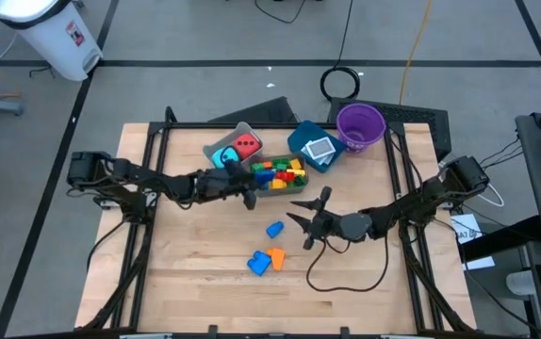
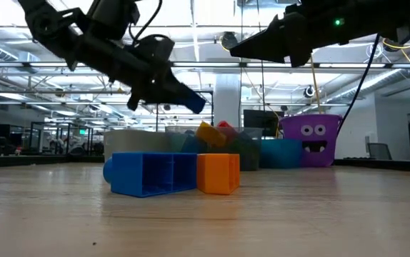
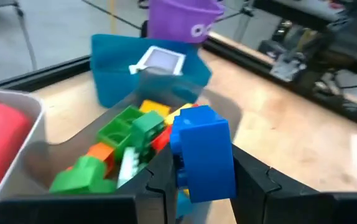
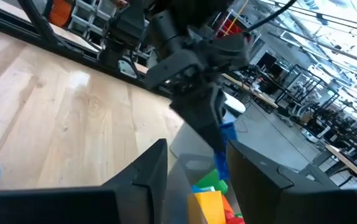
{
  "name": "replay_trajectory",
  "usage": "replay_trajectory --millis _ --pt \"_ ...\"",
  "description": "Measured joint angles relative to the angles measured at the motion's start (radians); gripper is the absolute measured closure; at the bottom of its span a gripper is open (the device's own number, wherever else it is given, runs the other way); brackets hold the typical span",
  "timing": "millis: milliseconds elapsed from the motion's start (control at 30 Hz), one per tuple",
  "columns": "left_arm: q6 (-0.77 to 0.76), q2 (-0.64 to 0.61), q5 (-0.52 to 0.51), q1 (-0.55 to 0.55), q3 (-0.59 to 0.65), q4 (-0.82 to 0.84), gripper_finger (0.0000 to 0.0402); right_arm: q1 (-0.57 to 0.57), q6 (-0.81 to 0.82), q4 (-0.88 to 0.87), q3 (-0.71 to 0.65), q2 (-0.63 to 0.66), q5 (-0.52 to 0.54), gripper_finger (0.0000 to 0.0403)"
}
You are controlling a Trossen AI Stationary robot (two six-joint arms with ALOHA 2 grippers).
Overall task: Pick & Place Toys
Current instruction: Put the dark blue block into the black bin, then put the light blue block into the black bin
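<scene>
My left gripper [image 1: 252, 197] is shut on a blue brick [image 3: 203, 152] and hovers at the near left rim of the dark bin [image 1: 301, 187]. The bin holds several green, yellow, red and orange bricks [image 3: 125, 134]. My right gripper [image 1: 306, 209] is open and empty, just near of that bin, with its fingers pointing at the left gripper. A blue brick [image 1: 273, 229] lies alone on the table. Another blue brick [image 2: 151, 173] and an orange brick [image 2: 218, 173] lie side by side nearer the front. My left gripper pinches the blue brick by two opposite sides [image 3: 178, 165] between its two fingers. The brick sticks out past the fingertips. The fingers come from the table's left, slanting a little downward [image 2: 196, 103]. The brick is lifted clear, above the dark bin's rim.
A grey bin [image 1: 221, 143] with a cyan cube and a red cube stands far left of the dark bin. A teal bin [image 1: 301, 137] with a card and a purple cup [image 1: 360, 125] stand at the far right. Bare wood lies at the near left and near right.
</scene>
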State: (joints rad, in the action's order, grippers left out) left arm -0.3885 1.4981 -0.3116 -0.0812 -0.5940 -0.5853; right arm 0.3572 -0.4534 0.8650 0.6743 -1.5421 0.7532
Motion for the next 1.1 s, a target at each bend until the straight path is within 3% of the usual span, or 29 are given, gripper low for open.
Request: replay_trajectory --millis 133,233,467,633,700,900,1100 --pt "-0.007 0.048 -0.065 -0.02 0.022 0.003 0.0296 -0.017 0.027 -0.002 0.0 0.0 0.0 0.0268" --pt "-0.013 0.086 -0.051 -0.033 0.018 -0.018 0.0285 -0.028 0.07 -0.001 0.0 0.0 0.001 0.0269" --pt "-0.014 0.113 -0.06 -0.033 0.014 -0.019 0.0145 -0.03 0.088 -0.013 0.0 0.0 0.0 0.0267" --pt "0.024 0.103 -0.004 -0.033 0.014 -0.018 0.0074 -0.03 0.141 -0.017 0.0 0.0 -0.007 0.0258" --pt "0.031 0.083 0.021 -0.033 0.015 -0.011 0.0055 -0.034 0.189 -0.031 0.0 0.0 -0.076 0.0255" --pt "0.013 -0.004 0.062 -0.026 0.015 -0.015 0.0026 -0.079 0.394 -0.041 0.002 -0.017 -0.432 0.0223" --pt "0.01 -0.07 0.073 0.004 0.015 -0.016 0.003 -0.103 0.454 -0.113 0.053 -0.149 -0.54 0.0165"
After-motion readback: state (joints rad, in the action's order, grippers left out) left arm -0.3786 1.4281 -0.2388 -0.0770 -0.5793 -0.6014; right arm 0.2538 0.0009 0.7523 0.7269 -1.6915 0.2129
